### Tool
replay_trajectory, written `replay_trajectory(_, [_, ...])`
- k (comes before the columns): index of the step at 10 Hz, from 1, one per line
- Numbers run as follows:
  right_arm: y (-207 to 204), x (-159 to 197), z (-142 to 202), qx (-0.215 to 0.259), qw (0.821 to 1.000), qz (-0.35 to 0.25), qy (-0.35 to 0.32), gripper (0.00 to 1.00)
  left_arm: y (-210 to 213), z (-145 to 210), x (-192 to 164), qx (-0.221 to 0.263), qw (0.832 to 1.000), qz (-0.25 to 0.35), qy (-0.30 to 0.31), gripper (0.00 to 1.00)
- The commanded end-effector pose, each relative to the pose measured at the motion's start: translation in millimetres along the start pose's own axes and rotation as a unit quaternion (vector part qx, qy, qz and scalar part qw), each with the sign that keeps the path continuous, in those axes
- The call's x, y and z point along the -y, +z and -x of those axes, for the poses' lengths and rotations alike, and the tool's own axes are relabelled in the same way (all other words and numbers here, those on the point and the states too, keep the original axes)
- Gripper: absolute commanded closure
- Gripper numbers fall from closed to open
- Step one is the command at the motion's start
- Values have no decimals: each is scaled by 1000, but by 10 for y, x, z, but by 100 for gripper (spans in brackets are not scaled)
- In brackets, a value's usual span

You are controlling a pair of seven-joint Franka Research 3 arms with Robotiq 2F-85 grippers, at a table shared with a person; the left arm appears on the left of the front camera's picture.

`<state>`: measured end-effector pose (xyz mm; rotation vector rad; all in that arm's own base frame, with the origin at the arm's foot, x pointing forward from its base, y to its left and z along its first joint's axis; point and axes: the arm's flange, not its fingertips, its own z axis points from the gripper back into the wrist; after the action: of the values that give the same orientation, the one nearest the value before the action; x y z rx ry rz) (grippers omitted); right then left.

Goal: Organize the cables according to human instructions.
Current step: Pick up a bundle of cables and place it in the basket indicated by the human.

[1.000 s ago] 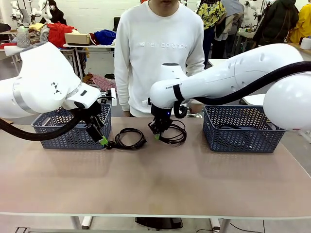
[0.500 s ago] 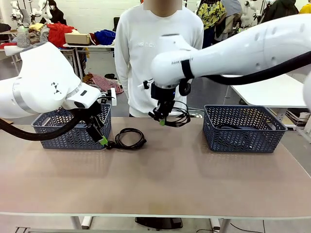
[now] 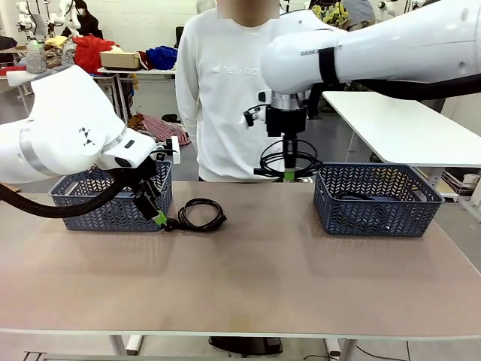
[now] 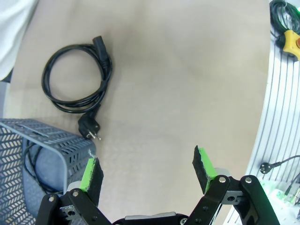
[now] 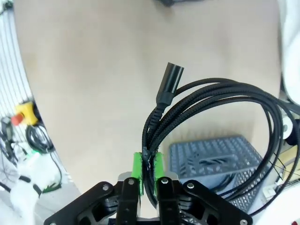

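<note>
- Cables, nearest first: one coil (image 3: 201, 213) flat on the tabletop (image 3: 248, 286), just beside the left basket (image 3: 113, 214), pronged plug end toward the basket corner; untouched.
- Left fingers (image 4: 146, 164) spread wide and empty, parked low at the corner of the left basket, near that coil; another cord visible inside this basket in the left wrist view.
- Right fingers (image 5: 147, 161) clenched on a second coil (image 3: 307, 162), several strands pinched between the green pads, loops hanging free, barrel-shaped plug at the top of the bundle.
- Second coil held in the air over the far part of the tabletop, just left of the right basket (image 3: 376, 210), not yet above it; dark cord already lying in that basket.
- Person (image 3: 225, 90) in white sweatshirt standing at the far side, behind the raised coil.
- Step in hand, as judged: carrying the lifted coil across to the right basket.
- Next move, as judged: sideways travel until the loops hang inside the rim, then lowering and release; risk of loops catching the rim if brought in too low.
- Change from a second ago: right fingers then down at this coil on the tabletop near the middle; now raised and shifted toward the right basket. Left arm and first coil unmoved.
</note>
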<state>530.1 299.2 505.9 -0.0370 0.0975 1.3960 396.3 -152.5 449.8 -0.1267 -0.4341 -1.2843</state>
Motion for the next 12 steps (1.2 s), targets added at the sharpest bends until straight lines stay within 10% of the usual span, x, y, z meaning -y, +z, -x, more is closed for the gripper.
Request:
replay_trajectory(1, [-137, -65, 438, 5, 1000, 12, 6, 100, 11, 2, 12, -1, 1000, -3, 4, 0])
replay_trajectory(12, [-533, 535, 2071, 61, 995, 35, -75, 100, 11, 2, 12, -1, 1000, -3, 4, 0])
